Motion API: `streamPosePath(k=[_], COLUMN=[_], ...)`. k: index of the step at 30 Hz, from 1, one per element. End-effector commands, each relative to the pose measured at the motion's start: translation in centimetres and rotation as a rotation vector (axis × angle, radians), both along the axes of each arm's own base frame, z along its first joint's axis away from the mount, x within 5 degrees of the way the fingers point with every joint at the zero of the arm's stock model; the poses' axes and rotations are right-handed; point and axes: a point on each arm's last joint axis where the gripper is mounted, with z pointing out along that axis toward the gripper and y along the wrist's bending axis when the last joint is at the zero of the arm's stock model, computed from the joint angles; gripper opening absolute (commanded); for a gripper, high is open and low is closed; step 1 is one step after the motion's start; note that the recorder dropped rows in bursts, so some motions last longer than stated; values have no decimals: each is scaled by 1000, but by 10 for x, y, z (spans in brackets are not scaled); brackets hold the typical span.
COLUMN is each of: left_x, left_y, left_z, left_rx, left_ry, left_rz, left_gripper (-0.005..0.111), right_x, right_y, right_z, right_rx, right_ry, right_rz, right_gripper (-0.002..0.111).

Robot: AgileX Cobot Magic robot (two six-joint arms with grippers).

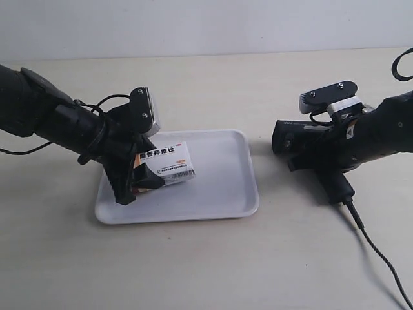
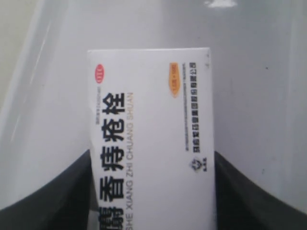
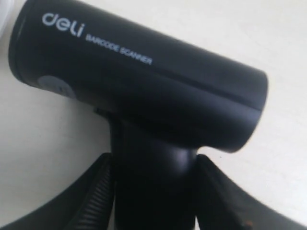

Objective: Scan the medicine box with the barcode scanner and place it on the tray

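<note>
The medicine box [image 1: 166, 161], a white carton with black Chinese characters, is held tilted just over the left part of the white tray [image 1: 219, 187]. My left gripper [image 1: 139, 177] is shut on it. In the left wrist view the medicine box [image 2: 151, 139] sits between both dark fingers [image 2: 53, 201], with the tray [image 2: 259, 96] close below. Whether the box touches the tray I cannot tell. The black barcode scanner [image 1: 303, 139] is right of the tray, its head pointing at it. My right gripper [image 3: 156, 191] is shut on the handle of the barcode scanner [image 3: 139, 81].
The scanner's black cable [image 1: 377, 258] trails from the handle toward the table's front right corner. A loop of dark cable [image 1: 401, 64] shows at the far right edge. The beige tabletop [image 1: 193, 265] surrounds the tray.
</note>
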Motion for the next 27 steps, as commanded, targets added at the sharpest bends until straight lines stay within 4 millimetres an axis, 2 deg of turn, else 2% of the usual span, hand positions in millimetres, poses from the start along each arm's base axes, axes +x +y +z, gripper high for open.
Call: streamPosePath(k=[1,5,8,10,12,14,16,18,19,20,22,24,27], left_x=[1,0,0,0,-4,-12,-25,-40,-46,-53,-66,-84,-112], left_y=[-4,-4,-4,-4,-2,1,6,15,20,25,35,45,64], left_z=[0,1,14,31,57,90,118,144,152,160,168,170,164], left_rx=[-25,-27,-47,-77,-124,-176,-201,-247,-273,-307,-382,-454,-548], left_ry=[26,29,4,-16,-28,-47,-29,-6,5,3,7,-9,-90], left_rz=[36,26,37,67,126,166,167,187,213,236,298,367,523], left_gripper=[60,103,105,105,105,104,97,75,58,39,-1,4,5], right_x=[2,1,-4,-10,-18,-29,-44,-63,-71,-83,-101,-119,-137], right_y=[1,1,-2,-5,-9,-15,-21,-27,-31,-35,-43,-50,-58], right_z=[-1,8,28,50,77,105,134,161,170,181,186,184,178], right_rx=[5,47,32,40,58,83,137,223,258,300,349,382,440], right_ry=[1,-3,-12,-40,-84,-140,-216,-318,-364,-429,-509,-564,-589], right_rz=[-6,-73,-61,-63,-70,-76,-90,-106,-109,-110,-108,-107,-135], right_gripper=[52,81,92,92,88,77,56,24,8,1,2,2,2])
